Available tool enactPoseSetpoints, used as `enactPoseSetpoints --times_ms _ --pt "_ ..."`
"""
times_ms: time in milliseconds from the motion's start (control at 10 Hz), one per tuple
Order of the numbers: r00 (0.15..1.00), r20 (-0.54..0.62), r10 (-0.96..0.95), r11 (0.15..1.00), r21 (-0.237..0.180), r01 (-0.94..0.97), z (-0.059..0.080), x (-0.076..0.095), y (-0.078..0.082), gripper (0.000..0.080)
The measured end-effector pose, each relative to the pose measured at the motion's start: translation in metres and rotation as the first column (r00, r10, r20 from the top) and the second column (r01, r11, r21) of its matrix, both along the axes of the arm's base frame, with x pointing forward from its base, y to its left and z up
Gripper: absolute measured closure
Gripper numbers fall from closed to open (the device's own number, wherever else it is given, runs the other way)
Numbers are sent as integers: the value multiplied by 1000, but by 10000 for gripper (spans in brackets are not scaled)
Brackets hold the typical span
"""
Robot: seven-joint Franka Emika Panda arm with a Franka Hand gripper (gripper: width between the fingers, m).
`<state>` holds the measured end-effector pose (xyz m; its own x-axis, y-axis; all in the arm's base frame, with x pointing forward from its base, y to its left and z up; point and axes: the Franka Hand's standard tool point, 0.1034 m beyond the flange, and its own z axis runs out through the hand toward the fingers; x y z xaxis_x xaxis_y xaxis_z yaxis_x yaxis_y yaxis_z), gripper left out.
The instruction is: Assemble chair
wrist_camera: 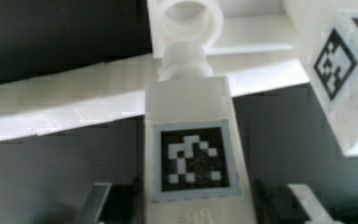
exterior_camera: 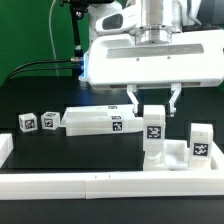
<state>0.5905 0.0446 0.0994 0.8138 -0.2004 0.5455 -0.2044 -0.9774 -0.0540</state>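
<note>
Claw (exterior_camera: 154, 106) closed on the top of the upright tagged chair post (exterior_camera: 154, 135); wrist view shows my fingers (wrist_camera: 101, 205) against both its sides; exterior view: low block (exterior_camera: 176, 158) against the post; second upright (exterior_camera: 201, 142) at three o'clock; long slab (exterior_camera: 100, 122) and small cubes (exterior_camera: 27, 123) at nine o'clock.

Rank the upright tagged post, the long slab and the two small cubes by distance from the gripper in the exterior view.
1. Upright tagged post: between the jaws of the gripper.
2. Long slab: on the exterior view's left.
3. Inner small cube: further left.
4. Outer small cube: farthest left.
</note>
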Motion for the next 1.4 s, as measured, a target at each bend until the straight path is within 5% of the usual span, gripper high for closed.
enactPoseSetpoints --times_ms 700,1400 --pt "1000 4 24 1000 -11 -24 -2 -6 9 512" --pt "1000 0 20 1000 -22 -20 -4 -14 0 512"
